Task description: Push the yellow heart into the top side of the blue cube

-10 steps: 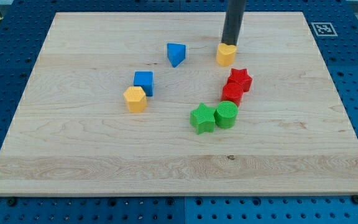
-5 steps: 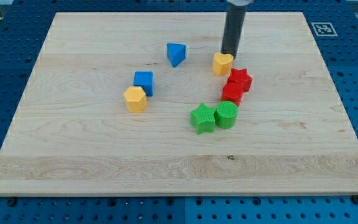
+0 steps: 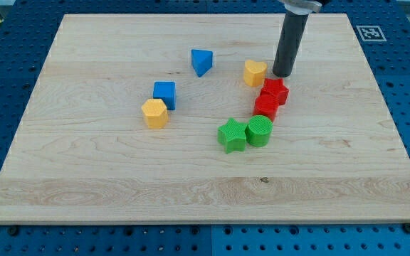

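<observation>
The yellow heart (image 3: 255, 72) lies on the wooden board (image 3: 84, 178), right of centre near the view's top. The blue cube (image 3: 164, 94) sits to its lower left, touching a yellow hexagonal block (image 3: 154, 113). My tip (image 3: 283, 74) is on the board just to the right of the yellow heart, a small gap between them, and just above the red star (image 3: 275, 92).
A blue wedge-shaped block (image 3: 201, 62) lies between the heart and the cube, toward the view's top. A red block (image 3: 265, 107) sits under the red star. A green star (image 3: 232, 135) and a green cylinder (image 3: 259, 131) sit below those.
My tip pushed the yellow heart a little toward the view's bottom, then left it and moved round to the heart's right side.
</observation>
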